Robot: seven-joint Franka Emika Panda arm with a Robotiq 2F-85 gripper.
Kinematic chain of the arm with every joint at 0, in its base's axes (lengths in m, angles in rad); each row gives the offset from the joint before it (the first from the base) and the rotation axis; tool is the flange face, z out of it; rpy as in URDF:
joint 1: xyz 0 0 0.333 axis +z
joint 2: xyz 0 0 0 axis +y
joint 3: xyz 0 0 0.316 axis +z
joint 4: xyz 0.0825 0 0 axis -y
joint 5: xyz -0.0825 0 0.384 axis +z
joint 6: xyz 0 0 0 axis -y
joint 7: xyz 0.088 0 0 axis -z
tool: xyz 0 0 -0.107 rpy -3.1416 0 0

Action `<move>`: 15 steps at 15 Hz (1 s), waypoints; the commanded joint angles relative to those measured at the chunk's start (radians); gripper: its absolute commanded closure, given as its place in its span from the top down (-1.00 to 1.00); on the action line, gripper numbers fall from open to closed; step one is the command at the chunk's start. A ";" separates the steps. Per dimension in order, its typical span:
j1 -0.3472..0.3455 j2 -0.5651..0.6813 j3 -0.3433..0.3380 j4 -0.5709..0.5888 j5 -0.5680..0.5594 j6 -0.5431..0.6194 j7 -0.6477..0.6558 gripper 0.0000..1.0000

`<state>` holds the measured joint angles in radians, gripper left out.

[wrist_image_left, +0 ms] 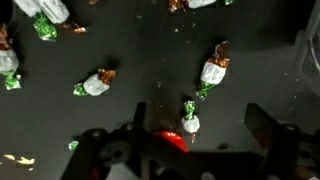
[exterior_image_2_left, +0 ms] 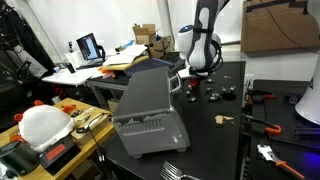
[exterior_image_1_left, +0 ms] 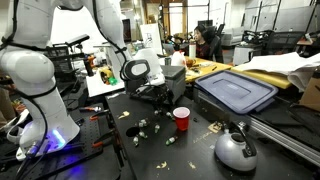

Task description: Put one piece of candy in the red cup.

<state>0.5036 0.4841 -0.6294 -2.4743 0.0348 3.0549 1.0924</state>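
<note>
The red cup [exterior_image_1_left: 181,118] stands upright on the black table [exterior_image_1_left: 150,150], with nothing I can see in it. Several green-and-white wrapped candies lie scattered on the table, such as one [exterior_image_1_left: 141,125] left of the cup and another [exterior_image_1_left: 170,140] in front of it. My gripper [exterior_image_1_left: 166,107] hangs above the table, behind and left of the cup. In the wrist view the gripper [wrist_image_left: 200,112] is open and holds nothing. One candy [wrist_image_left: 189,120] lies on the table between its fingers, another [wrist_image_left: 213,68] lies just beyond. A red patch [wrist_image_left: 170,140] shows by the gripper's base.
A round silver kettle [exterior_image_1_left: 236,148] stands at the table's front right. A blue-grey lidded bin [exterior_image_1_left: 235,92] sits behind the cup. A grey box-shaped appliance [exterior_image_2_left: 150,110] fills the near side in an exterior view. Tools lie at the table's edge [exterior_image_2_left: 262,125].
</note>
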 commanded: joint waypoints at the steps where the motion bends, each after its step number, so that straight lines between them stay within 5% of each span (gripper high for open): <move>1: 0.031 0.038 -0.029 0.030 0.065 -0.024 0.056 1.00; 15: -0.058 0.045 0.032 0.114 0.101 -0.137 0.173 1.00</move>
<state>0.4800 0.5359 -0.6221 -2.3884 0.1471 2.9582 1.2258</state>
